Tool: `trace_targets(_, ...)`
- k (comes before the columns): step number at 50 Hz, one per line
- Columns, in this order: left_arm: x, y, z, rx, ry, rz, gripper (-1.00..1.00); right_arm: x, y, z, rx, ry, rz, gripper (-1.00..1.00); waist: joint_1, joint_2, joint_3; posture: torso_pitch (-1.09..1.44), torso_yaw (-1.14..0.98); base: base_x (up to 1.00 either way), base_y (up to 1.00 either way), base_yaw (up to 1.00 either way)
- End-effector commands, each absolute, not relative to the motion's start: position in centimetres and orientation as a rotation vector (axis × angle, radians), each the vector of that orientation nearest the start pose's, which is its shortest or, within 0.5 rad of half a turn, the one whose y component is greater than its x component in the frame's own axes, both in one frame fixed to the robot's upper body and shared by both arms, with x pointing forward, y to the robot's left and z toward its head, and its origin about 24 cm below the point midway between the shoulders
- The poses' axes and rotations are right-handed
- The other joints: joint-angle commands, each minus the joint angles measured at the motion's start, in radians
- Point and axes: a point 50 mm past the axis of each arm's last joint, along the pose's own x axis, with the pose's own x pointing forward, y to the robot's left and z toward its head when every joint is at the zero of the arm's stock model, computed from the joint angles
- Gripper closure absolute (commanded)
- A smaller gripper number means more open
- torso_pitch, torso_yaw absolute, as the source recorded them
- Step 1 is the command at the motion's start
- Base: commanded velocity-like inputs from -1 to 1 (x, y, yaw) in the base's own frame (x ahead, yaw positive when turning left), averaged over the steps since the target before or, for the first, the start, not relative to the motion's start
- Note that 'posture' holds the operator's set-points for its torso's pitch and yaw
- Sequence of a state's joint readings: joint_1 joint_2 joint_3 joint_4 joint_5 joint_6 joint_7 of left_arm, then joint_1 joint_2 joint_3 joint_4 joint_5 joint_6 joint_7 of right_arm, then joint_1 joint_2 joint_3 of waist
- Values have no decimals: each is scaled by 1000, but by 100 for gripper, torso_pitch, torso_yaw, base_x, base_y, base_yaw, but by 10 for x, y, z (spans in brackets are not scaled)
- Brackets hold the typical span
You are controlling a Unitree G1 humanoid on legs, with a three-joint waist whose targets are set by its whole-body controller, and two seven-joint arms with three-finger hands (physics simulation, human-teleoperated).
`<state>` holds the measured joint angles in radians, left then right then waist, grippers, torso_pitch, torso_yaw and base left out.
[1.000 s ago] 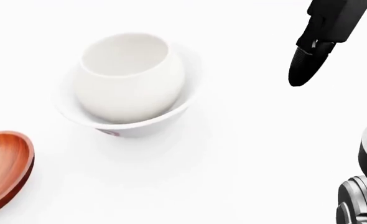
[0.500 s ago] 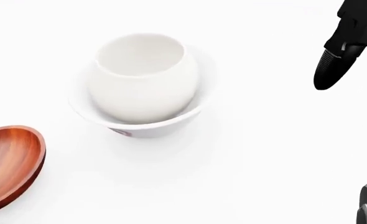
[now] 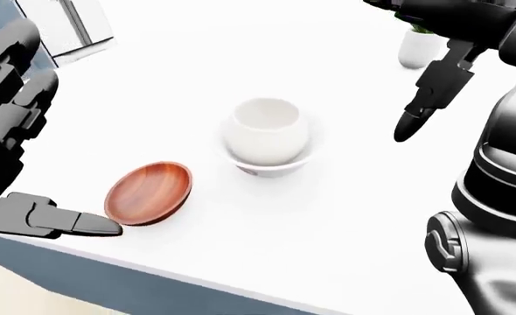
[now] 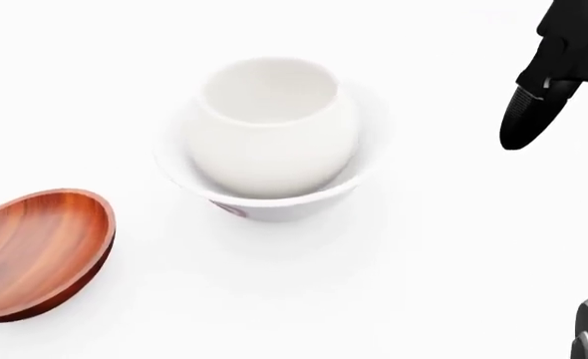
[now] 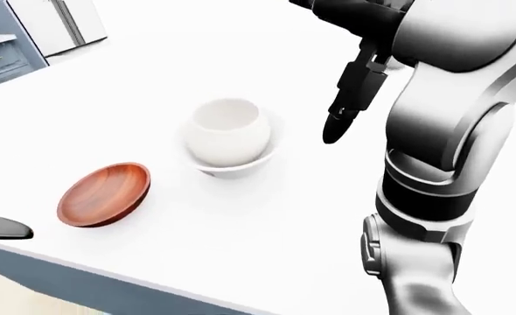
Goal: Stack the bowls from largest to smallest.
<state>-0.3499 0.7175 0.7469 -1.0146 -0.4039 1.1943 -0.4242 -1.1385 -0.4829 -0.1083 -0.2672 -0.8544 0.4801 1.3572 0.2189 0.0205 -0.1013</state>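
Observation:
A deep round white bowl [image 4: 271,127] sits nested inside a wider, shallow white bowl [image 4: 274,203] near the middle of the white table. A wooden bowl [image 4: 37,250] lies apart from them at the lower left, open side up. My right hand [image 3: 424,105] hangs above the table to the right of the white bowls, one black finger [image 4: 529,116] pointing down, holding nothing. My left hand [image 3: 48,151] stands open at the left edge of the left-eye view, its thumb [image 3: 61,223] just left of the wooden bowl and not touching it.
A small white pot with a plant [image 3: 418,46] stands at the top right. The table's near edge [image 3: 153,275] runs along the bottom left, with a blue-grey side below it. A pale cabinet [image 3: 65,23] shows at the top left.
The whole head picture has slid to the right, so the camera has moved; more of the wooden bowl now shows. The bowls keep their places relative to each other. My right finger stays at the right.

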Motion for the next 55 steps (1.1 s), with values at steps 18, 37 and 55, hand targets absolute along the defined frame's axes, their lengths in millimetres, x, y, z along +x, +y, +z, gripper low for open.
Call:
trace_targets(18, 171, 242, 296, 494, -343, -12, -100, 271, -164, 378, -1233, -256, 305, -100, 136, 12, -32, -21, 35, 0, 0, 0)
trace_targets(37, 204, 212, 295, 866, -422, 45, -100, 271, -168, 376, -1196, -268, 288, -100, 223, -9, -46, -21, 37, 0, 0, 0)
trace_targets(55, 232, 188, 312, 830, -546, -50, -100, 269, -182, 374, -1171, -258, 257, -100, 244, -36, -42, -21, 32, 0, 0, 0)
